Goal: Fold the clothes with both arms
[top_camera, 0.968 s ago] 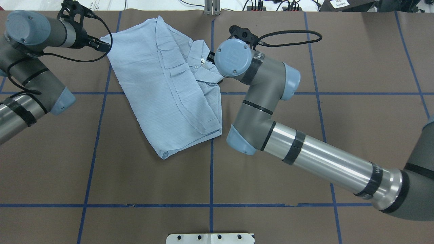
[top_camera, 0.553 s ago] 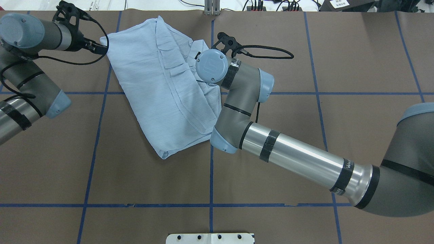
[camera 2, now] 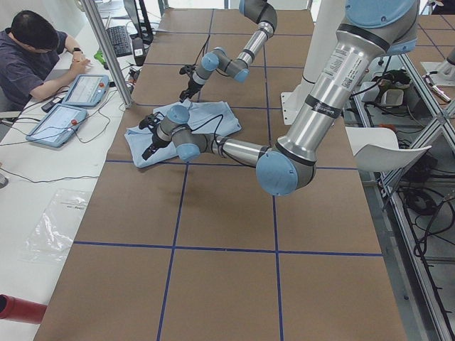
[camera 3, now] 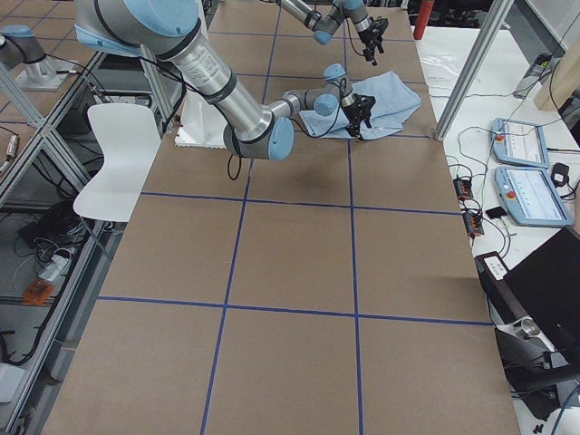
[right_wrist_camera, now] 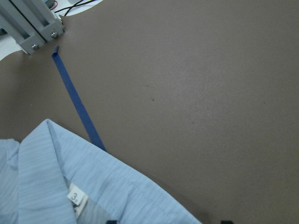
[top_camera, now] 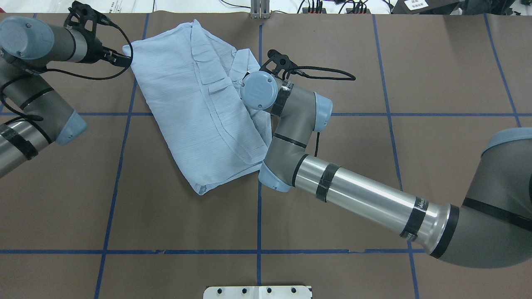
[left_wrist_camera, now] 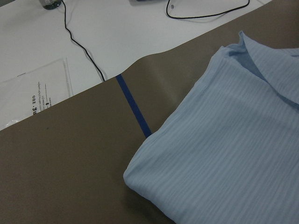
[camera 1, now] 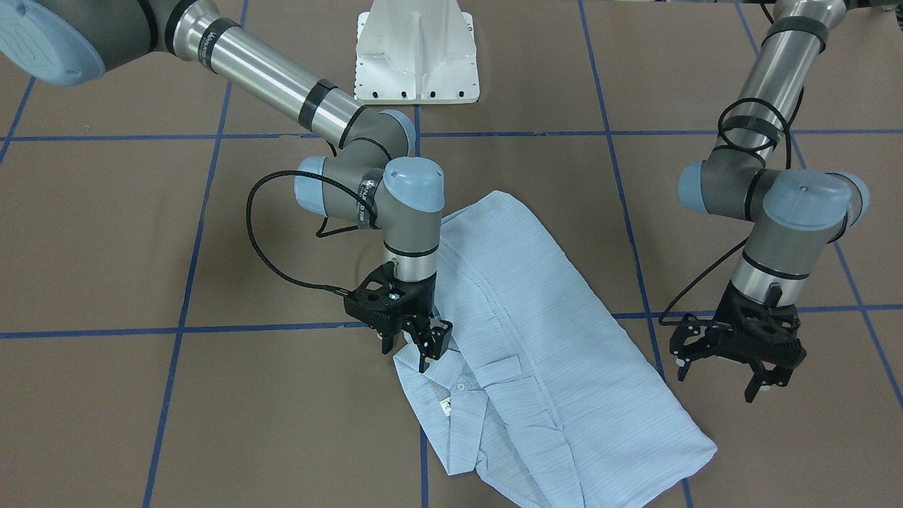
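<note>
Currently: shirt (camera 1: 536,339) judged thin, limp, light. Right end effector (camera 1: 408,353) jaws apart at collar (camera 1: 432,377), frame centre; pinch there. Left end effector (camera 1: 730,377) apart, empty, frame right.

Shirt (camera 1: 536,339): thin crinkled cloth, fine stripes, matt. Table (camera 1: 106,247): matt brown paper, blue tape lines (camera 1: 211,329). Right arm (camera 1: 268,70): glossy bare metal tube, matt grey joints.

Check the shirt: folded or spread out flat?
Folded, partly: the shirt lies as a narrow panel, one side doubled over the other along its length, collar showing.
</note>
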`<state>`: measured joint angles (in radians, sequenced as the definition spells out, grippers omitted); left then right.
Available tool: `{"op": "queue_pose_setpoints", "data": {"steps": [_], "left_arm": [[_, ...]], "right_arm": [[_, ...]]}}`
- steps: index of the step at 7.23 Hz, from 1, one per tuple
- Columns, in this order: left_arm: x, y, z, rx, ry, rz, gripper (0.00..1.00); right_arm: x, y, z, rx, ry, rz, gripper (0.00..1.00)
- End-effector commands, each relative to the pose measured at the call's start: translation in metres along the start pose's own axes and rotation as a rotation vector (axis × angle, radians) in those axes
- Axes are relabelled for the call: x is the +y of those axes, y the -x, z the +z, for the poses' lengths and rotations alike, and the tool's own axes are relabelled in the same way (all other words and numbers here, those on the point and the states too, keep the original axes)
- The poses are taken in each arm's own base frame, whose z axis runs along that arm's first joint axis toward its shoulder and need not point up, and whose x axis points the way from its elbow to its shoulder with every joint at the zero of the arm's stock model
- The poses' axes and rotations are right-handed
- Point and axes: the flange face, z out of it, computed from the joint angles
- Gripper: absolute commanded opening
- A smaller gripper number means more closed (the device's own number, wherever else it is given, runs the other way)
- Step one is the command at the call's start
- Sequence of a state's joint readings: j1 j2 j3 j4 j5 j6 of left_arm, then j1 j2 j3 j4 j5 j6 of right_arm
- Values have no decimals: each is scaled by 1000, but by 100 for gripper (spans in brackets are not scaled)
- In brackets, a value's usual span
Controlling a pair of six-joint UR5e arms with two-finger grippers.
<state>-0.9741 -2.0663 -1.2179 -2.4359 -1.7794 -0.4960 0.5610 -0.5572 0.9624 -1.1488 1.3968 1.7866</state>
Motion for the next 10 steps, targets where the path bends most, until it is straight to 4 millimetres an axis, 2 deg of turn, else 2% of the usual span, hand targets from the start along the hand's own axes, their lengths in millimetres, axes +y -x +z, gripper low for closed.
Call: {"op": "queue_pose_setpoints", "data": {"steps": [1, 2, 3, 5, 6, 7, 10], "left_arm": [[-1, -1, 0, 1, -1, -1, 100], [0, 0, 0, 0, 0, 1, 100], [0, 0, 0, 1, -1, 1, 100], [0, 0, 0, 0, 0, 1, 100], [-1, -1, -1, 2, -4, 0, 100], [-2, -2, -2, 4, -7, 1, 100], [3, -1, -5, 5, -6, 1, 100]], "right_arm": [[2, -2, 2, 8, -1, -6, 70], [4, -1, 2, 6, 1, -7, 40], [4, 0, 0, 2, 3, -12, 0], [3, 9, -14, -21, 11, -55, 0], [-1, 7, -40, -13, 14, -58, 0], [-8, -8, -65, 9, 11, -63, 0], [7, -138, -90, -1, -16, -113, 0]]}}
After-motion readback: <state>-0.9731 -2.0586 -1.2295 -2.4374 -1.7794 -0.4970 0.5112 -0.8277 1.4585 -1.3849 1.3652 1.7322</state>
